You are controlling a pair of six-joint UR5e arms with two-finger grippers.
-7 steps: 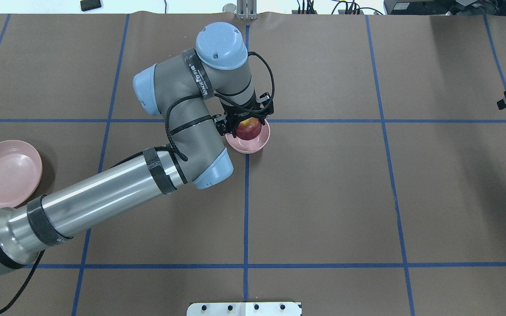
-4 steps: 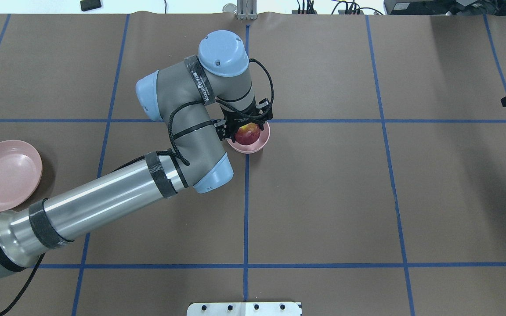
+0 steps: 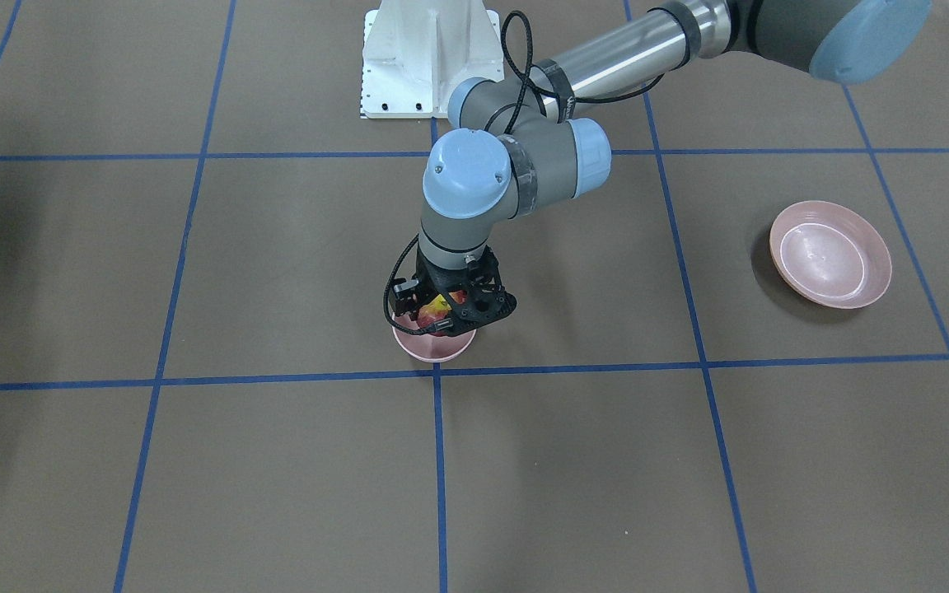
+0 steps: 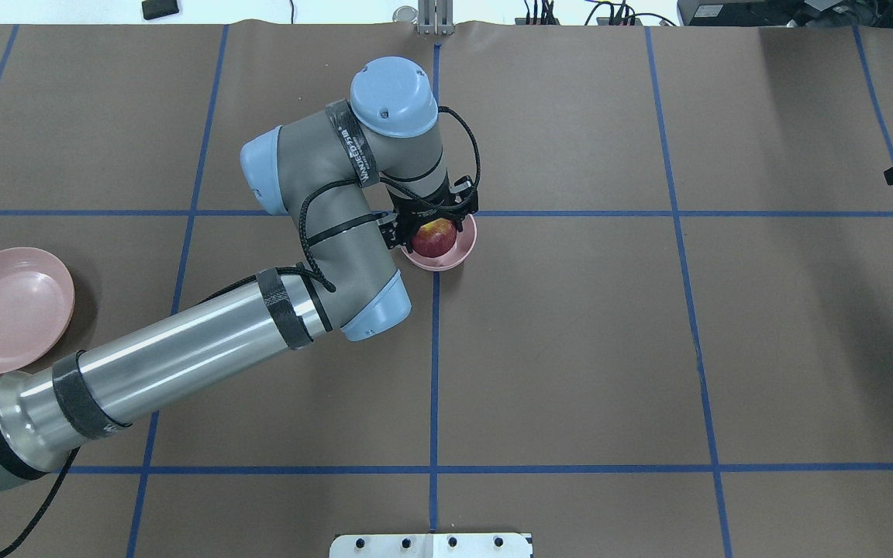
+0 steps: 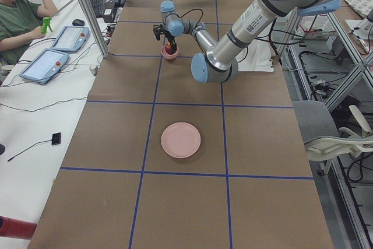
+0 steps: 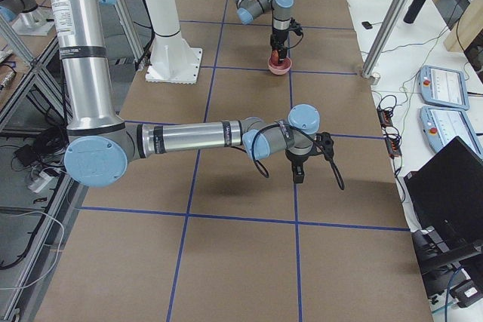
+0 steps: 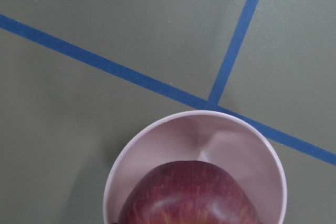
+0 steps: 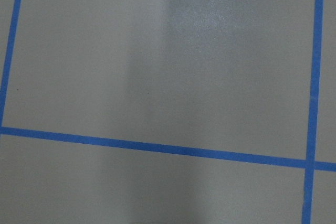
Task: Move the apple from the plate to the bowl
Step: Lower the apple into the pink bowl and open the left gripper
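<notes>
Nearest to the robot, at its left side, the pink plate lies on the brown table, well apart from the other things. Further out, near the middle of the table and just beside the crossing of two blue tape lines, stands the small pink bowl. The apple is in the mouth of the bowl, with its red top above the rim; whether it touches the bottom I cannot tell. The left gripper reaches straight down over it, and its fingers stand close against both sides of the apple and hold it. Further still, toward the robot's right, the right gripper hangs above the table; whether its fingers are wide or narrow I cannot tell.
</notes>
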